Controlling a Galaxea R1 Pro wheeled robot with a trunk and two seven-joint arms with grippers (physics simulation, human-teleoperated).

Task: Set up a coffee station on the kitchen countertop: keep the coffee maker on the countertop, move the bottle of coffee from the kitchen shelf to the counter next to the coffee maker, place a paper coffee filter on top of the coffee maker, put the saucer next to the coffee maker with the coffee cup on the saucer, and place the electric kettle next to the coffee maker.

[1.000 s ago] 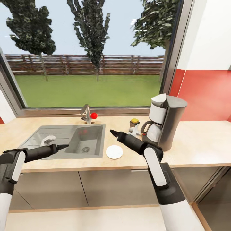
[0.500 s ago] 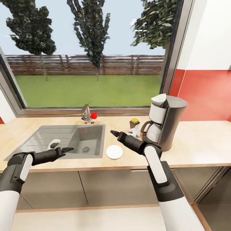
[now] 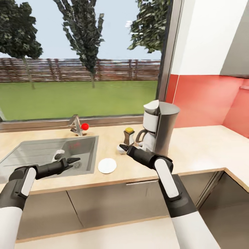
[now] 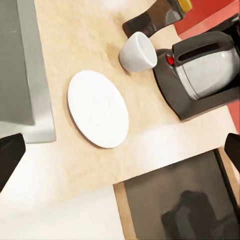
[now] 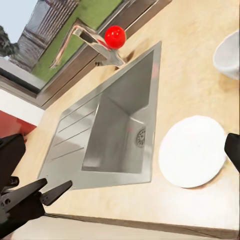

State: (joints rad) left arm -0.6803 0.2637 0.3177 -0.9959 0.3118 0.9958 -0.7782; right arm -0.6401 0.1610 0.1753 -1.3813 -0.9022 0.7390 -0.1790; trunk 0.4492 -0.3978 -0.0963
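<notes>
The coffee maker (image 3: 160,126) stands on the kitchen countertop (image 3: 197,152) to the right of the sink. The bottle of coffee (image 3: 129,136) is just to its left, and the coffee cup (image 4: 138,51) sits on the counter in front of the bottle. The saucer (image 3: 107,165) lies bare near the counter's front edge. My right gripper (image 3: 123,148) hovers open right at the cup. My left gripper (image 3: 75,161) is open over the sink's near rim. The drainboard is empty; I cannot tell where the paper coffee filter is. The electric kettle and kitchen shelf are out of view.
A steel sink (image 3: 81,147) with a faucet (image 3: 74,123) and red knob (image 3: 84,126) sits under the big window. The countertop turns a corner at the far right (image 3: 235,173) below the red backsplash. Grey cabinet fronts (image 3: 103,204) run under the counter.
The camera has swung right, so the whole scene sits further left and the counter corner shows. The left arm has hardly moved in view. The right gripper tip is now at the cup.
</notes>
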